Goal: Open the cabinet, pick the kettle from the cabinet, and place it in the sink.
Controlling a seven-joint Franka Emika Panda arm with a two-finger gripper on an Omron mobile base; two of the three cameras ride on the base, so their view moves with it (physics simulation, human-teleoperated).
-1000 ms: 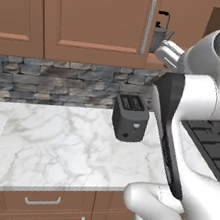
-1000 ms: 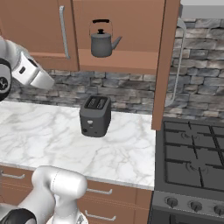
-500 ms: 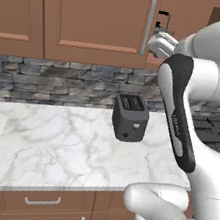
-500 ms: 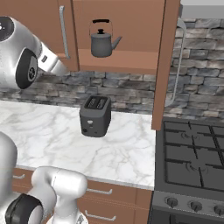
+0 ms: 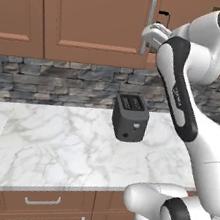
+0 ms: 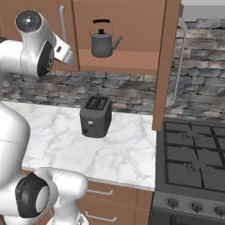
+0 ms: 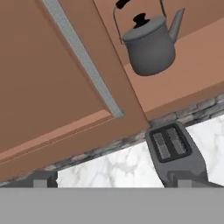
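Left base view: the white arm reaches up to the wall-hung reddish-brown wood cabinet (image 5: 97,18), its end effector (image 5: 154,34) raised near the long vertical silver bar handle (image 5: 149,22) on the closed left door; contact cannot be judged here. A boxy black two-slot toaster (image 5: 129,118) stands on the white marble counter (image 5: 50,147) below, against the grey stone backsplash (image 5: 52,74). Right base view: the right door (image 6: 163,61) is swung out edge-on, so the cabinet is already open on that side, and the small squat dark-grey metal kettle (image 6: 103,41) sits upright on the cabinet shelf (image 6: 118,61), spout toward the open door, black arched handle on top, likely the easiest place to grab. The end effector is beside the left door at shelf height, well short of the kettle, judged to be lining up for a reach. A black stove top (image 6: 193,154) lies right of the counter; the sink is out of frame. Hand view: rolled camera; kettle at the top, untouched, on the shelf; bar handle runs diagonally across the door panel; toaster below. The dark fingertips (image 7: 41,180) barely show at the bottom corners, standing wide apart and gripping nothing. Next move probably calls for advancing toward the closed left door's bar handle without clipping the door edge.
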